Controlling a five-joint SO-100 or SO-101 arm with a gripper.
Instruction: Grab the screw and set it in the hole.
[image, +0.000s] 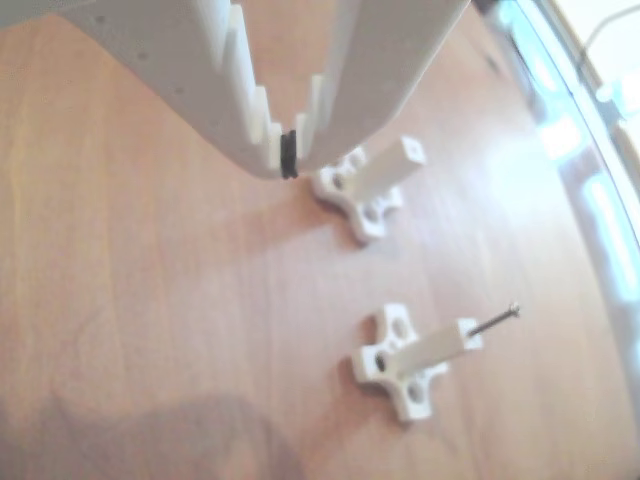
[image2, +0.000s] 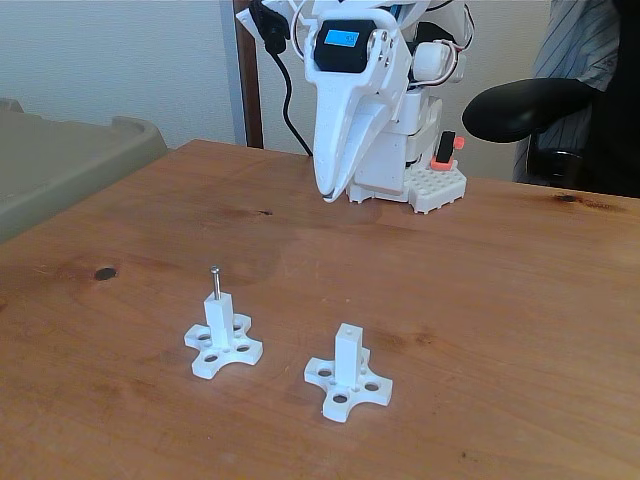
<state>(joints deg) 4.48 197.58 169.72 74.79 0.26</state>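
The thin dark screw (image2: 214, 280) stands upright in the top of the left white post (image2: 222, 335) in the fixed view, its head above the post. In the other view the same screw (image: 497, 320) pokes out of the nearer post (image: 415, 355). A second white post (image2: 347, 372) stands to its right with its small end hole (image2: 348, 327) bare; that hole (image: 410, 150) also faces the other view. My gripper (image2: 328, 192) hangs at the back of the table, well away from both posts. Its white fingers meet at the tip (image: 288, 160), shut and holding nothing.
The wooden table (image2: 480, 300) runs to a far edge beside the arm's base. A white studded block with a red part (image2: 440, 178) sits by the base. A beige bin (image2: 70, 160) stands off the left side, a black armrest (image2: 525, 105) at the back right.
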